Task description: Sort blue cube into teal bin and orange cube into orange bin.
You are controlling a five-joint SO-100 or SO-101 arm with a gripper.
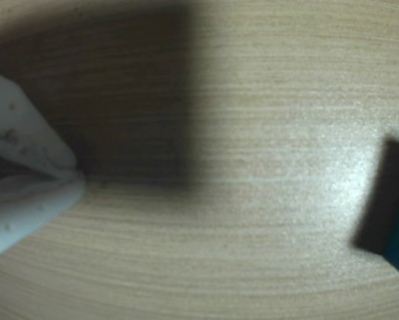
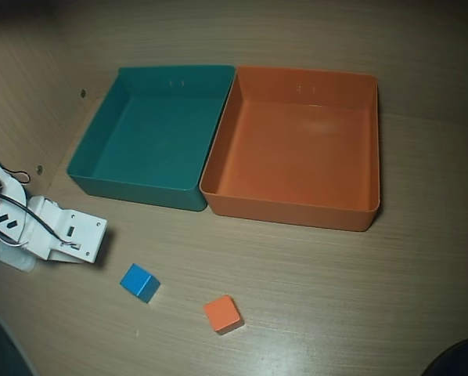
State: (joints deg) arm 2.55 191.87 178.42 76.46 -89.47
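Bins sat side by side, walls touching, at the back of the bench [image 2: 336, 298]: the teal bin [image 2: 101, 157] on the left, the orange bin [image 2: 371, 157] on the right in the overhead view. Nearer the front, the blue cube [image 2: 139, 282] and orange cube [image 2: 222, 313] lay apart on bare wood. Beside the blue cube, the claw [image 1: 79, 175] was clenched, empty.

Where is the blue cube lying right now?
In the overhead view, the blue cube lies on the table, lower left, in front of the teal bin and left of the orange cube.
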